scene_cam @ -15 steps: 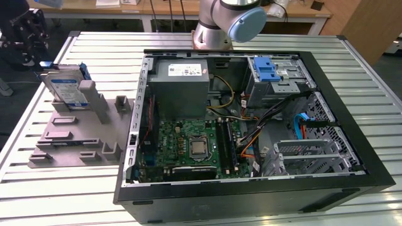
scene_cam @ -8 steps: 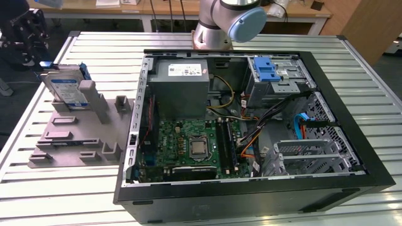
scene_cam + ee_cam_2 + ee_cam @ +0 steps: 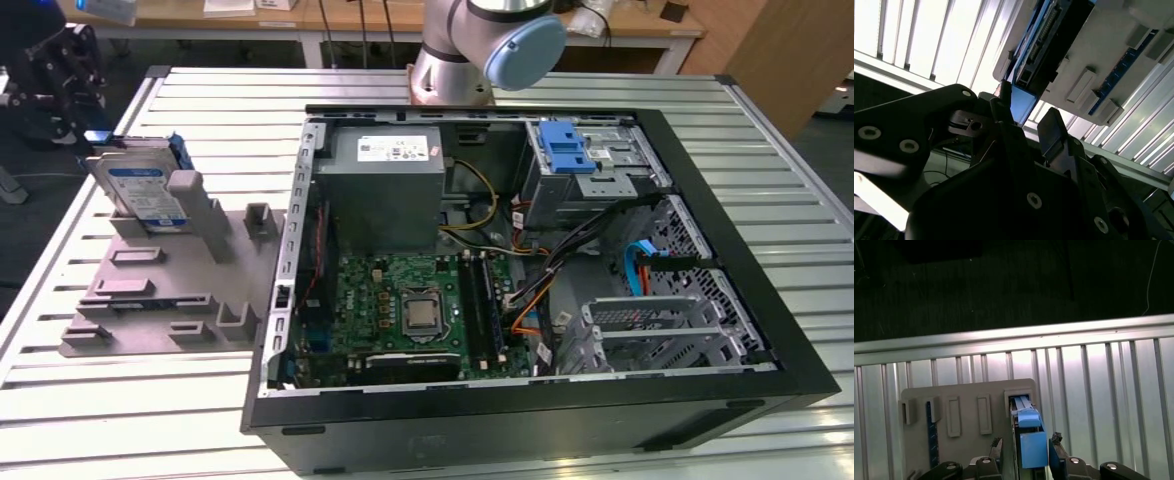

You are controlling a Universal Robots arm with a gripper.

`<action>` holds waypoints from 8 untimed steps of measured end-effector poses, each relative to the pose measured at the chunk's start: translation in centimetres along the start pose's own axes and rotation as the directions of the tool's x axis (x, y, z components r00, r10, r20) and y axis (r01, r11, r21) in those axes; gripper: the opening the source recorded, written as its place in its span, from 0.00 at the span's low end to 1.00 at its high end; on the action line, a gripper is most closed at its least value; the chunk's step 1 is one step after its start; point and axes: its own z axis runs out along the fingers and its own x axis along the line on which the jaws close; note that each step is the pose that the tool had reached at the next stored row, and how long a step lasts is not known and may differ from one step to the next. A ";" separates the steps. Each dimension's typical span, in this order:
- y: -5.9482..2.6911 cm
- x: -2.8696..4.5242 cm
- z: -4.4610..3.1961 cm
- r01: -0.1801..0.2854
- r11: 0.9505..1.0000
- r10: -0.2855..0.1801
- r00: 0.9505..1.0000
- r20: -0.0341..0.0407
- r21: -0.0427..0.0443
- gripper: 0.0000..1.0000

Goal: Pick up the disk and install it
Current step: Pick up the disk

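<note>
I have not got far with this job. The disk (image 3: 138, 188) is not picked up yet. It stands on its thin edge in a slot of the grey holder (image 3: 160, 290), on the exterior view's left. That is beside the open computer case (image 3: 534, 400), not inside it. So I think both parts are left to do: the lifting and the putting in.

My gripper (image 3: 1026, 444) is open and holds nothing. In the first wrist view its two black fingers (image 3: 1056, 439) stand apart, one on each side of the disk's blue end. I can see a gap on one side. On the other side I cannot tell if the finger touches.

The disk is flat like a thin book. Its face is silver metal with a white and blue label. A blue plastic frame goes round it.

The holder looks like dull grey plastic, with blocky bumps and long slots.

The tabletop (image 3: 134, 420) is shiny metal with long straight grooves.

The case is a big black box with its side off. Inside are a green board (image 3: 400, 300), a plain grey metal box (image 3: 380, 190) and bendy wires (image 3: 587, 250). There is also a metal cage (image 3: 601, 178) with a blue plastic latch (image 3: 566, 150) on top.
</note>
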 end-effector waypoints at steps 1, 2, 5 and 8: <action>0.00 -0.01 0.11 0.000 1.000 0.000 1.000 0.000 0.000 0.49; -0.01 -0.01 0.23 0.000 1.000 0.000 1.000 0.000 0.000 0.49; -0.01 -0.02 0.51 0.000 1.000 0.000 1.000 0.000 0.000 0.49; -0.02 -0.01 0.89 0.001 1.000 -0.001 1.000 0.000 0.000 0.49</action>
